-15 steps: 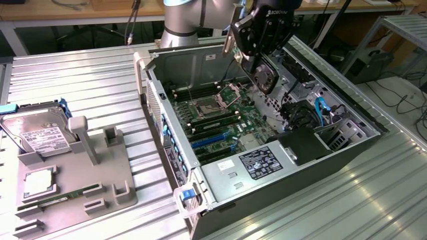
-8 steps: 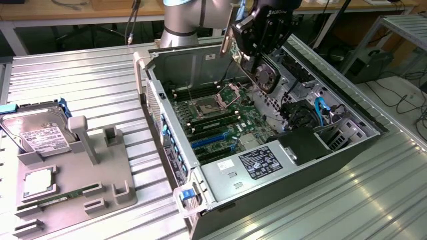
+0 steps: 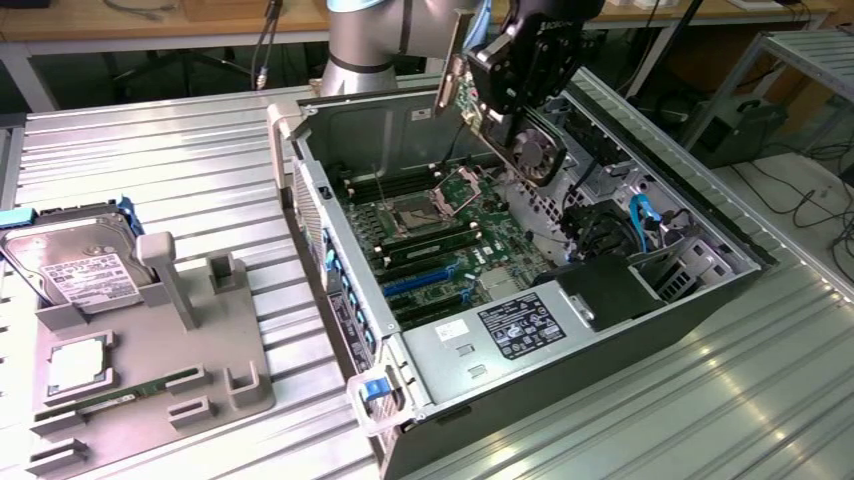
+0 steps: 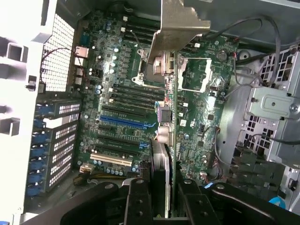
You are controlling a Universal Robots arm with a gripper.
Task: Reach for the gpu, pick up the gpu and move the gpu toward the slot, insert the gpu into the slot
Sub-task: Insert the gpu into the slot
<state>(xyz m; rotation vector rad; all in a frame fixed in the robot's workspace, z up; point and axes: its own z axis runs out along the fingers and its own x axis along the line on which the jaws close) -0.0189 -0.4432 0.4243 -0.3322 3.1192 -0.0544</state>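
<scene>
The gripper (image 4: 161, 194) is clamped narrow on the gpu (image 4: 160, 157), which hangs edge-on over the open case (image 3: 601, 400). If it goes down crooked, its bracket (image 4: 180, 28) could snag, or its edge miss the blue slot (image 4: 123, 123). The wrist view lines card against slots; the exterior view gives its height.

A table (image 3: 160, 160) of ribbed, silvery metal slats carries two things. An open computer case (image 3: 641, 340) lies on its side across the middle, its open side facing up. A flat grey holder tray (image 3: 147, 345) with upright posts sits near the table's edge at the exterior view's left. It is just beside the case, with a narrow strip of bare slats between them.
</scene>
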